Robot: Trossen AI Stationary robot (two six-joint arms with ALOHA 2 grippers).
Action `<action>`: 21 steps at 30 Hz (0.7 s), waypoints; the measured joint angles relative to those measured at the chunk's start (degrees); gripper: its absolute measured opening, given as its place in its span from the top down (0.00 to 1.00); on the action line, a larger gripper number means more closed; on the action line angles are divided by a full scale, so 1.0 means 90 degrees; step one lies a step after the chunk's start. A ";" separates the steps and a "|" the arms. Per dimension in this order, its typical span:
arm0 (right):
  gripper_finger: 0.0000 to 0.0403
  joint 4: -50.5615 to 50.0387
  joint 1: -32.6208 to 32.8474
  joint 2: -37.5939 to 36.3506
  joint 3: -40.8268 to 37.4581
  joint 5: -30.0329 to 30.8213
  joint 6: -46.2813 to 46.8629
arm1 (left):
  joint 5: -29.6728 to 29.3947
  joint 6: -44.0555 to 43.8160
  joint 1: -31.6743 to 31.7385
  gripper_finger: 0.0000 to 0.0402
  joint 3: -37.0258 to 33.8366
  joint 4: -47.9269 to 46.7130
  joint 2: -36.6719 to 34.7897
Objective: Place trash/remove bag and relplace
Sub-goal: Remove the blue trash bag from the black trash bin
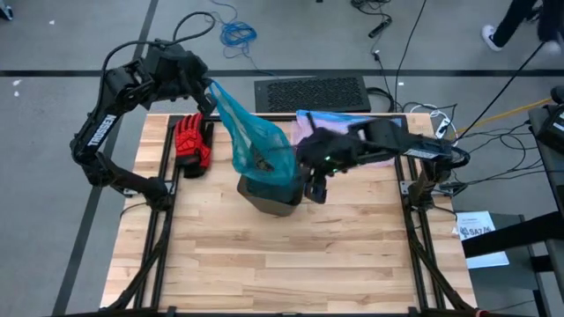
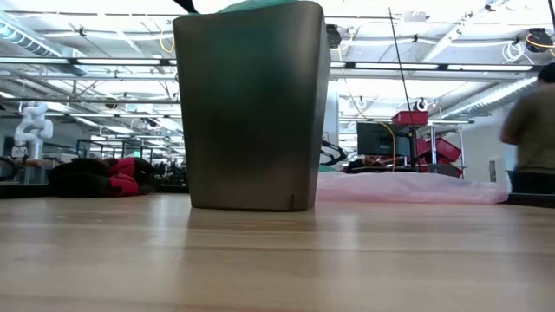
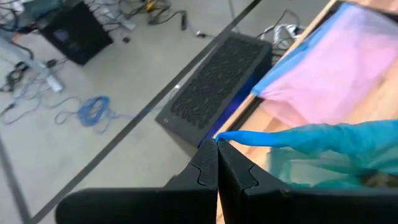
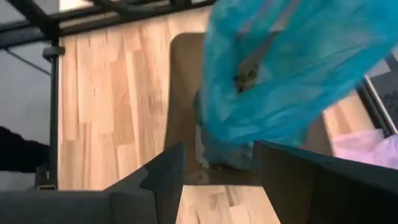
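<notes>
2 bags (image 1: 256, 141), 1 bin (image 2: 251, 104), 1 glove (image 1: 191, 145)

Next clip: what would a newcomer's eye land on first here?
The teal bag, stretched up and out of the dark bin mid-table by the left pincer, shut on its corner near the table's far edge. The right pincer hangs open over the bin's rim; a pink bag lies behind.

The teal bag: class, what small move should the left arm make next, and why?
Probably keep lifting up and away. The left gripper is pinching the bag by its stretched corner, but the bag's lower part still sits in the bin, which the open right gripper hangs above.
</notes>
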 joint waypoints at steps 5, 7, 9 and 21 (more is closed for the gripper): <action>0.55 0.0063 0.0391 0.0383 0.0000 0.0255 -0.1145 | -0.0015 0.0235 0.0471 1.00 0.0000 0.0244 0.0005; 0.55 0.0000 0.0530 0.0575 0.0000 0.0658 -0.1669 | -0.0003 0.0247 0.0684 1.00 0.0000 0.0283 0.0005; 0.55 -0.0025 0.0622 0.0785 0.0000 0.1188 -0.2198 | 0.0134 0.0258 0.0903 1.00 0.0000 0.0293 0.0005; 0.56 0.1170 0.0384 0.1470 -0.0002 0.2629 -0.3692 | 0.0849 0.0534 0.1500 1.00 0.0000 0.0294 0.0005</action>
